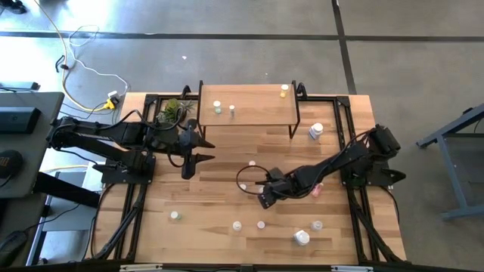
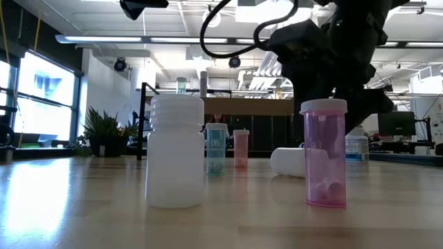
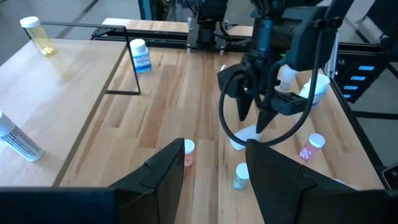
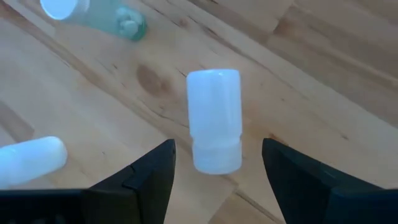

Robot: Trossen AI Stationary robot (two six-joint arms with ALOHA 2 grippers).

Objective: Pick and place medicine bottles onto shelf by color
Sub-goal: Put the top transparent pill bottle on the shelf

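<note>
The right gripper [image 1: 262, 198] hangs low over the middle of the table [image 1: 219, 189], fingers spread apart and holding nothing. Its wrist view shows a small all-white bottle [image 4: 214, 120] lying on its side on the wood between and just ahead of the two fingers [image 4: 146, 174], touched by neither; it is a plain cylinder with a slightly narrower cap at the end nearer the camera. Near it lie a clear greenish bottle [image 4: 93, 14] with a white cap and pale pills inside, standing upright, and another white bottle [image 4: 32, 158]. The left gripper [image 1: 189, 151] waits above the table's left side, just in front of the shelf [image 1: 249, 102], its jaws parted and empty. The shelf, a light-wood board on thin black legs, stands at the far edge and carries a yellow bottle [image 1: 284, 90] near its right end and two small bottles [image 1: 218, 107] toward the left. A larger white bottle with a blue label [image 1: 316, 131] stands on the table just right of the shelf. More little bottles are scattered along the near edge, among them a stout white one [image 2: 176, 152] and a pink see-through one [image 2: 325, 153] with a white cap, both upright.
</note>
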